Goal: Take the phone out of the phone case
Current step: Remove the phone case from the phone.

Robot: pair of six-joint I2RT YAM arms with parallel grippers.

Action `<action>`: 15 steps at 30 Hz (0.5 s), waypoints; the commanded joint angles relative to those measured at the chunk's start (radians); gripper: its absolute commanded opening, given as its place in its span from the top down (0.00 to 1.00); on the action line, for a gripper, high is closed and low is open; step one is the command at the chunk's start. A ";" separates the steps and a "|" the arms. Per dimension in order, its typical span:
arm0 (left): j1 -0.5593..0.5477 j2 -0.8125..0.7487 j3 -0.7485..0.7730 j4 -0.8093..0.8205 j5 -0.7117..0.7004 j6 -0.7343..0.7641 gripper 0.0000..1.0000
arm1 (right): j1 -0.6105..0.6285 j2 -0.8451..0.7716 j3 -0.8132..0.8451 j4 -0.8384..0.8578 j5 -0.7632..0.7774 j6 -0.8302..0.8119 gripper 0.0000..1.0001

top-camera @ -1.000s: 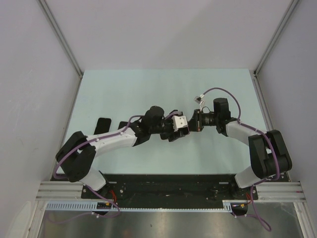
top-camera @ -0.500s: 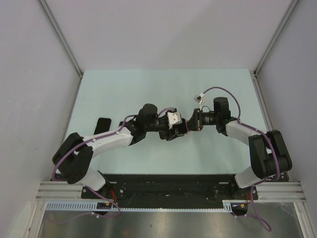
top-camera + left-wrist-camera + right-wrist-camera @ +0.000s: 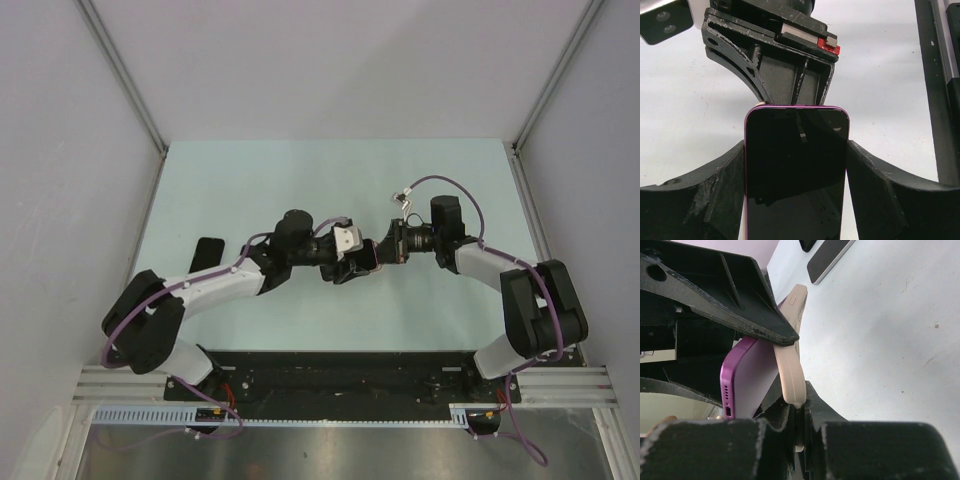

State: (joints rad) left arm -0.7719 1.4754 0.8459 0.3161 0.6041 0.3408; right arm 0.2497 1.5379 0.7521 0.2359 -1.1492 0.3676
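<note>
A purple phone (image 3: 796, 170) with a black screen is clamped by its sides in my left gripper (image 3: 796, 200). In the right wrist view its purple back and bottom edge (image 3: 747, 375) show. A beige phone case (image 3: 790, 365) is peeled off the phone's back. My right gripper (image 3: 807, 440) is shut on the case's lower edge. In the top view both grippers meet mid-table, left (image 3: 358, 262) and right (image 3: 385, 250), held above the surface. The phone and case are barely visible there.
Two dark flat phones lie on the pale green table (image 3: 300, 180) at the left, one (image 3: 208, 252) beside the other (image 3: 246, 250). They show in the right wrist view too (image 3: 830, 260). Grey walls surround the table.
My left wrist has rotated and drawn slightly left with the phone, while the right gripper holds its place on the case. The case has peeled away from the phone.
</note>
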 commanded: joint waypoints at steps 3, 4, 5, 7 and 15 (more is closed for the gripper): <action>-0.007 -0.125 0.001 0.025 0.083 0.015 0.60 | -0.109 0.056 0.024 0.042 0.203 0.030 1.00; -0.016 -0.122 -0.001 0.024 0.077 0.023 0.60 | -0.107 0.060 0.024 0.045 0.200 0.036 1.00; -0.021 -0.118 -0.004 0.024 0.056 0.032 0.59 | -0.107 0.067 0.024 0.045 0.197 0.037 1.00; -0.033 -0.112 -0.005 0.024 0.043 0.049 0.59 | -0.099 0.076 0.024 0.045 0.194 0.037 1.00; -0.038 -0.086 0.001 0.024 -0.009 0.043 0.60 | -0.093 0.062 0.024 0.040 0.187 0.027 1.00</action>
State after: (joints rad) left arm -0.8078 1.3960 0.8421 0.2974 0.6060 0.3744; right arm 0.1516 1.6192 0.7525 0.2455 -0.9722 0.3962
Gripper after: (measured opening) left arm 0.728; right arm 0.058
